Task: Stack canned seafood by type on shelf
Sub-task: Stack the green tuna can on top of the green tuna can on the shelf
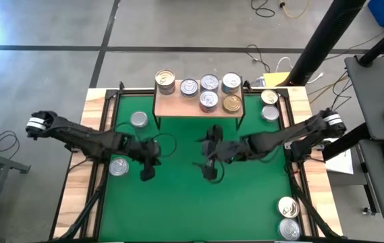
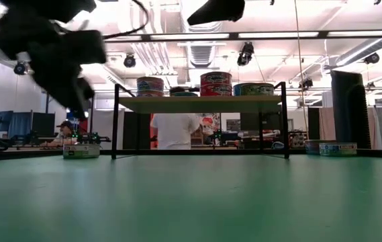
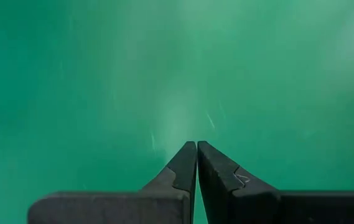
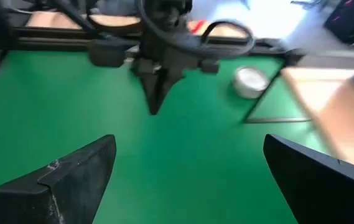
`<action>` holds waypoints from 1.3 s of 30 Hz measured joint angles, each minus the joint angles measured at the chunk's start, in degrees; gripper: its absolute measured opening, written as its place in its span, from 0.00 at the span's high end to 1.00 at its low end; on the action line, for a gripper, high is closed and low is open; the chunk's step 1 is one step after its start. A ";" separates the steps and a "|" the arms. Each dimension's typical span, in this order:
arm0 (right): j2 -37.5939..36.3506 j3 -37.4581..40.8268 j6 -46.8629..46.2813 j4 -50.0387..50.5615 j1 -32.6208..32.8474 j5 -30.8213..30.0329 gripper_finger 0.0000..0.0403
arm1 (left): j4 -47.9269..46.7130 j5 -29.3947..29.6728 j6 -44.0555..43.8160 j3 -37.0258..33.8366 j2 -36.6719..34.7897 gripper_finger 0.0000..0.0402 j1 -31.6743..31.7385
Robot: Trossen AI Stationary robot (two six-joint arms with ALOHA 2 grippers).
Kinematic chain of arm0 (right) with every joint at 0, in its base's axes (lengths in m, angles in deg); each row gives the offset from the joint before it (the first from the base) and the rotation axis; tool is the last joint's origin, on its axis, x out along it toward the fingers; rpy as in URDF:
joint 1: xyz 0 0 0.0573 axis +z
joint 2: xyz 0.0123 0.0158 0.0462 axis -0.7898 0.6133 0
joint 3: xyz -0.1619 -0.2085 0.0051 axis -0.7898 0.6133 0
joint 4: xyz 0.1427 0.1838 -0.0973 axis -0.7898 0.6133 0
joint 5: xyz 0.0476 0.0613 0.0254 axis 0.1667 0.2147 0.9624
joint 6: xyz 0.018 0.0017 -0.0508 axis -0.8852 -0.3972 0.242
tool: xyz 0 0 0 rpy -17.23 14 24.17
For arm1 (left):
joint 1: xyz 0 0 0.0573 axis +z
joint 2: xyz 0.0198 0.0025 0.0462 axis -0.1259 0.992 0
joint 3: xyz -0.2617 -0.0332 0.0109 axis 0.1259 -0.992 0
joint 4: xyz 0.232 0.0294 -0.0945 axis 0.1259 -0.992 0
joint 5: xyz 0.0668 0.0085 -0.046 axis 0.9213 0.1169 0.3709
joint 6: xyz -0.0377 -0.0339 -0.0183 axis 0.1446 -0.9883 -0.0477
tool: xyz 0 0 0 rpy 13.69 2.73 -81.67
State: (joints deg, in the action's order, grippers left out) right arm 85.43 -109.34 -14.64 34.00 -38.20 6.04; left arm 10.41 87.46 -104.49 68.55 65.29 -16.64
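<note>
The shelf [image 1: 181,106] stands at the far middle of the green mat, with several tins [image 1: 209,100] on its board; the low view shows the shelf [image 2: 201,104] and stacked tins [image 2: 215,82]. More tins stand on the mat: two at the left [image 1: 138,119] [image 1: 118,166], two by the far right edge [image 1: 270,113], and two at the near right corner [image 1: 287,206]. My left gripper [image 1: 147,173] [image 3: 196,148] hangs shut above bare mat, near the left tin. My right gripper [image 1: 208,170] [image 4: 189,155] hangs wide open over the mat's middle, in front of the shelf, holding nothing.
Wooden borders [image 1: 77,169] and black rails frame the mat. Bare green mat [image 1: 198,209] lies toward the near edge. In the right wrist view the left arm [image 4: 158,56] and one tin [image 4: 250,82] show ahead. People [image 2: 175,131] are in the room behind.
</note>
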 joint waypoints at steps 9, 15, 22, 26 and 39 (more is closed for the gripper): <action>7.07 -1.38 -7.15 -1.11 5.99 -4.37 0.01 | -0.45 7.02 -19.53 -3.55 -3.96 1.00 -14.56; 7.33 -4.96 -6.32 -1.65 8.29 -4.58 0.01 | -9.35 6.58 -27.41 -1.34 -3.92 1.00 -22.39; 7.00 -8.70 -2.12 -1.68 8.91 -4.61 0.01 | -43.10 14.76 -38.01 8.54 -3.66 1.00 -25.41; 7.11 -9.30 -0.87 -1.59 9.17 -4.63 0.01 | -51.77 10.53 -42.66 9.24 -2.81 1.00 -23.88; 4.96 -9.28 -5.71 14.99 8.89 -22.57 0.01 | -54.73 5.86 -43.47 6.82 6.09 1.00 -20.44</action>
State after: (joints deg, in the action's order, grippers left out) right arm 90.39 -118.63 -20.35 48.99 -29.32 -16.54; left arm -44.32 93.32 -147.96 75.37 71.37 -37.08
